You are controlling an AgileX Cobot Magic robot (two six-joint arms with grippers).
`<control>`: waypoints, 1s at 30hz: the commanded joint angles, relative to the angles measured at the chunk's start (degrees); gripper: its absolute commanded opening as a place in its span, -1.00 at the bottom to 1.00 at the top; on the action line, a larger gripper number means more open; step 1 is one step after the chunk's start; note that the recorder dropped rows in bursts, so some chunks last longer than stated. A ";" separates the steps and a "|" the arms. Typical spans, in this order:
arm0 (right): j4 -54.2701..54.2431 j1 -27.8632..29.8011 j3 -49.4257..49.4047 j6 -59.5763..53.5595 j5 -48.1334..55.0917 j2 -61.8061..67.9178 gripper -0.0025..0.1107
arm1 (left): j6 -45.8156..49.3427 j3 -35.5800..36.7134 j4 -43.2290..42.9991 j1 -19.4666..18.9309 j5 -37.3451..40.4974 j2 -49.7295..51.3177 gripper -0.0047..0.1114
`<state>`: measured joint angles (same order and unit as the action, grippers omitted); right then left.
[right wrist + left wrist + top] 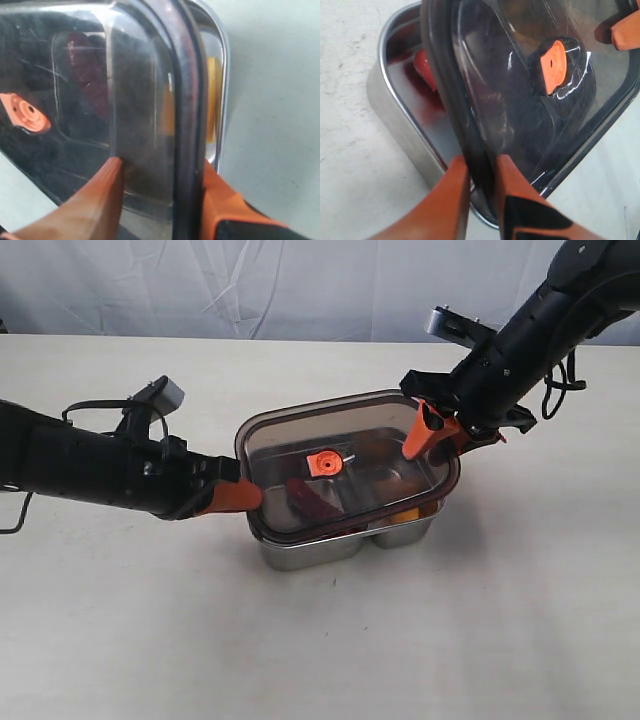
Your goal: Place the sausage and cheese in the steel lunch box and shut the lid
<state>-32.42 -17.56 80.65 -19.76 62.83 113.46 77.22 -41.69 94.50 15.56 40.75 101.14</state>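
The steel lunch box [310, 555] stands mid-table. Over it, askew and tilted, lies the dark translucent lid [370, 435] with its orange valve [323, 463]. My left gripper [250, 496] is shut on the lid's left rim, which its fingers pinch in the left wrist view [480, 160]. My right gripper [437, 430] straddles the right rim with its jaws apart: one finger rests on the lid's top and the other stands outside the rim [160, 167]. Through the lid show the dark red sausage [308, 498] [87, 70] and the yellow-orange cheese [405, 513] [213, 95], each in a compartment.
The pale table [320, 660] spreads all round the box. A grey-white cloth backdrop [300, 280] hangs behind the far edge. Both black arms reach in from the sides, the left one low over the table.
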 commanded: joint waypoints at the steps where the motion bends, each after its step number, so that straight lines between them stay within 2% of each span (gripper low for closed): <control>1: 6.53 0.24 0.11 1.84 -4.43 0.31 -0.97 | 1.31 -0.64 0.07 0.60 1.73 -0.82 -0.92; 4: 7.42 0.24 0.11 1.92 -4.56 0.31 -0.97 | 1.31 -0.64 -0.32 0.60 1.44 -0.82 -0.92; 6: 7.78 0.22 0.11 1.92 -4.67 0.32 -0.88 | 1.31 -0.64 -0.32 0.60 0.89 -0.82 -0.92; 8: 7.78 0.12 0.11 1.92 -4.68 0.68 -0.68 | 1.31 -0.64 -0.32 0.60 0.62 -0.82 -0.92; 12: 7.20 -0.43 0.11 1.92 -4.84 1.06 -0.11 | 1.16 -0.64 -0.76 0.60 0.40 -0.82 -0.92; 14: 7.32 -0.43 0.11 1.92 -4.84 1.06 0.02 | 1.16 -0.64 -1.67 0.60 0.11 -0.82 -0.92; 30: 7.41 -0.43 0.11 1.72 -5.63 1.06 0.03 | 1.16 -0.64 -2.60 0.60 -0.35 -0.82 -0.92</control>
<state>-25.04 -18.10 80.65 -17.90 58.34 114.72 78.10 -42.12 92.46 15.56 40.66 100.57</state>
